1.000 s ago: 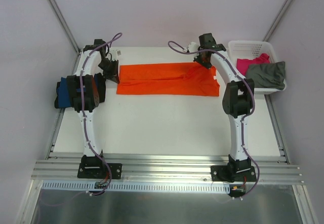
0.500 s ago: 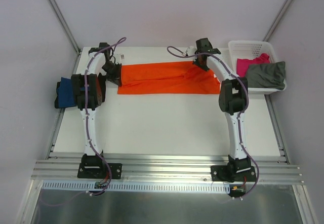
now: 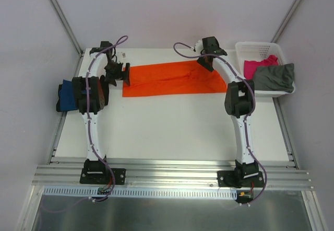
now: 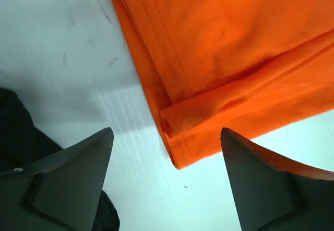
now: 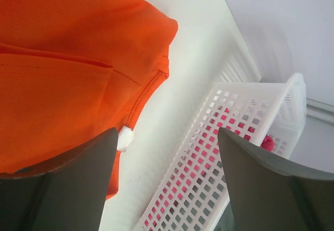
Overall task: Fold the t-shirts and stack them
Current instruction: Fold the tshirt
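While both arms stretch toward the frame's top, the orange t-shirt (image 3: 175,79) lies as a long flat strip on the table (image 3: 167,126), upper middle. L gripper (image 4: 166,131) hangs spread over its left end; R gripper (image 5: 167,134), also spread, over its right end. The pink tee (image 3: 259,64) & grey-olive tee (image 3: 275,77) sit in the basket (image 3: 259,47), upper right. The navy tee (image 3: 65,96) is at far left.

orange t-shirt (image 4: 235,43): matt cloth, fine knit, stitched hems
surface (image 3: 172,126): smooth white, slight sheen, faint scuffs
basket (image 5: 250,86): white lattice plastic, glossy
my jaws: dark matt plastic, smooth
rail (image 3: 172,174): brushed metal
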Robot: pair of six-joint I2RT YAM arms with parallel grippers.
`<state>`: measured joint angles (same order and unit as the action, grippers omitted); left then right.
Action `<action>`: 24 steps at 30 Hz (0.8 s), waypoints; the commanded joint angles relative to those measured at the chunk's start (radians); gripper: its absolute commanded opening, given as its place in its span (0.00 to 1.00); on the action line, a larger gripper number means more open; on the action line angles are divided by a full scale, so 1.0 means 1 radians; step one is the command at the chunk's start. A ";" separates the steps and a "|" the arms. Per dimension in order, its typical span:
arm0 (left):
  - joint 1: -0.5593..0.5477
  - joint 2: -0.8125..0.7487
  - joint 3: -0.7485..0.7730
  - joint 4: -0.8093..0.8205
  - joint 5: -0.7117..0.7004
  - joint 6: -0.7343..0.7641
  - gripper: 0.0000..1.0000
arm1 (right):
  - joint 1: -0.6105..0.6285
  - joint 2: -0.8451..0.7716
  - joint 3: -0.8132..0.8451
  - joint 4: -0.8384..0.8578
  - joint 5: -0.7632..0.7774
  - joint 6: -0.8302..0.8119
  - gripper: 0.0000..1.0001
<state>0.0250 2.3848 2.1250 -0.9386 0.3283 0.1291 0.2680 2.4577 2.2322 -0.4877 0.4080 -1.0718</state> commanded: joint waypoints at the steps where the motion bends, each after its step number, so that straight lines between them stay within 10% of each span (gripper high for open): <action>1: -0.014 -0.179 -0.013 -0.006 0.020 -0.023 0.85 | 0.007 -0.114 0.006 0.023 0.051 0.050 0.82; 16: -0.118 -0.216 -0.097 -0.028 0.181 -0.006 0.88 | 0.088 -0.347 -0.187 -0.382 -0.585 0.576 0.80; 24: -0.142 -0.121 -0.096 -0.035 0.221 -0.023 0.82 | 0.092 -0.290 -0.189 -0.371 -0.606 0.582 0.80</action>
<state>-0.1257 2.2490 2.0201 -0.9485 0.5083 0.1139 0.3653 2.1551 2.0171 -0.8467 -0.1417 -0.5304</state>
